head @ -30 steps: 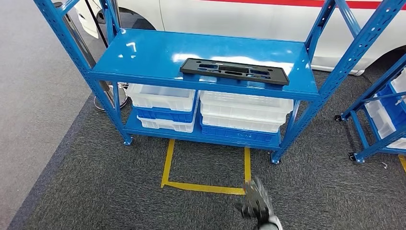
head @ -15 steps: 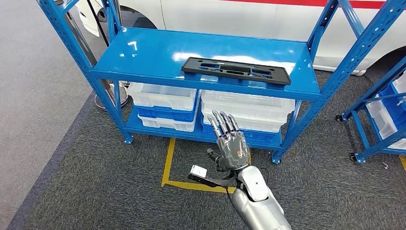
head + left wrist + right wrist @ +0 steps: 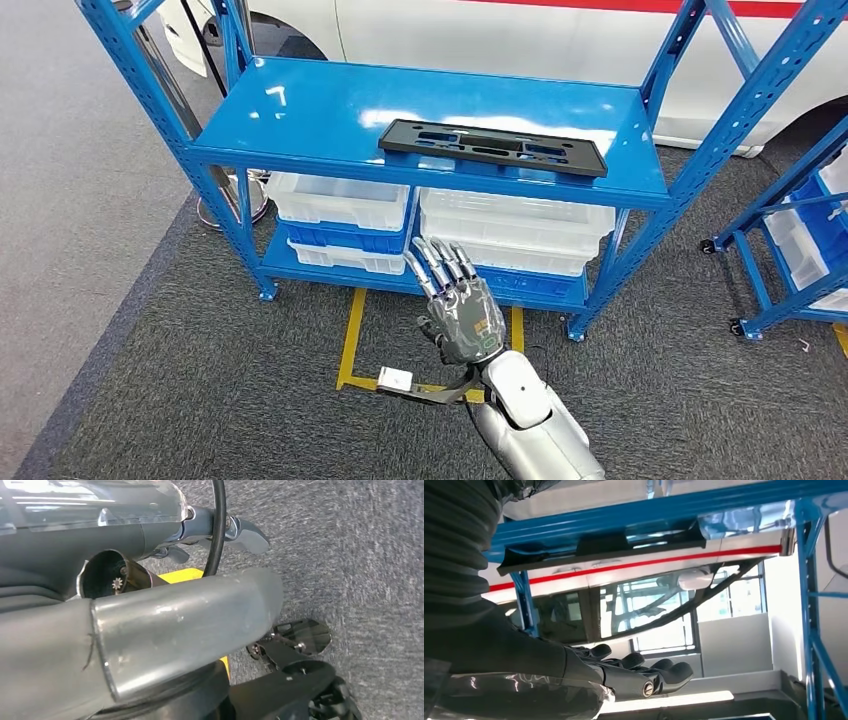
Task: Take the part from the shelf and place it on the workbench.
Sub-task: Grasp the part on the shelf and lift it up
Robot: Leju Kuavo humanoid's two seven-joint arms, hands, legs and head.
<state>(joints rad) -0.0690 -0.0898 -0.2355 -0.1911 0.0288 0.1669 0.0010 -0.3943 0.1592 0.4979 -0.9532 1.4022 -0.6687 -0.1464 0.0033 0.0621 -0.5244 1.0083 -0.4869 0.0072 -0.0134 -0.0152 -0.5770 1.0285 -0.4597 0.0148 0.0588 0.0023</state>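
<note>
Nearest the robot, the right hand (image 3: 458, 305) is raised in front of the body, fingers extended and slightly spread, holding nothing. One second ago it was only a blur at the bottom of the head view; half a second ago it stood further right and slightly higher. It has since drifted left. The left hand's state cannot be told from its wrist view.

On the floor beyond the hand, yellow floor tape (image 3: 352, 340) marks a rectangle on the grey carpet directly before the blue shelf (image 3: 300, 110).

The lower tier of the shelf holds stacked white and blue bins (image 3: 340, 205).

The part (image 3: 492, 147), a flat black slotted plate, lies on the upper tier near its front edge, toward the right half, unmoved across all three moments. It remains well apart from the hand.

Judgement: the reach has begun, but no grasp. The hand must still advance over the shelf edge.

Behind the shelf stands a white vehicle (image 3: 520, 40).
</note>
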